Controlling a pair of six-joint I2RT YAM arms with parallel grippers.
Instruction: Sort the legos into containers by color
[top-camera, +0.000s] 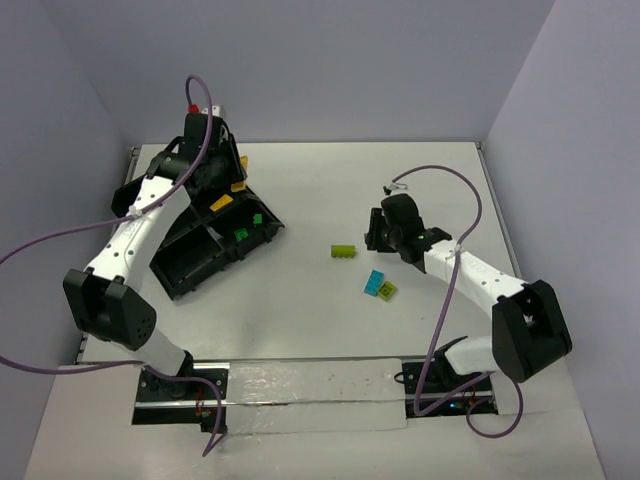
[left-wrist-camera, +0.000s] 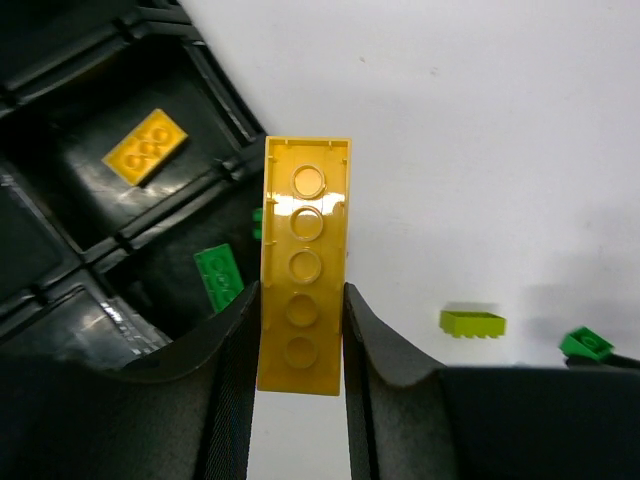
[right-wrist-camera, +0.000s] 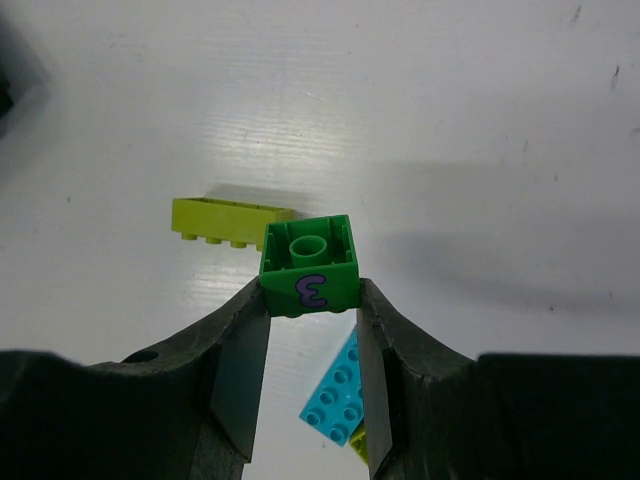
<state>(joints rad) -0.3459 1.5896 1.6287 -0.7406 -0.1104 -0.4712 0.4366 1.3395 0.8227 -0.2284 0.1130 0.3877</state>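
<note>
Our left gripper (left-wrist-camera: 300, 300) is clamped on a long yellow brick (left-wrist-camera: 303, 265). Its two fingers press the long sides at the lower end, and the brick's underside of round tubes faces the wrist camera. The brick hangs just over the edge of the black tray (left-wrist-camera: 100, 240), which sits at the far left of the table (top-camera: 300, 320). In the compartment beneath we see a small yellow plate (left-wrist-camera: 146, 145), and a green plate (left-wrist-camera: 218, 278) lies in the next one.

Our right gripper (right-wrist-camera: 310, 300) is closed on a dark green brick (right-wrist-camera: 308, 262), with the jaws set only as far apart as the brick is wide. The brick is pinched by its sides, hollow underside up (a purple curl is printed on the face toward us). We hold it above the bare table, well apart from the tray.

Below it a lime brick (right-wrist-camera: 225, 222) lies on its side. A cyan plate (right-wrist-camera: 338, 395) rests nearer the arm's base, with a yellowish-green piece (top-camera: 387, 290) touching its edge. From above, these three loose pieces sit near the middle of the table, right of the tray.
</note>
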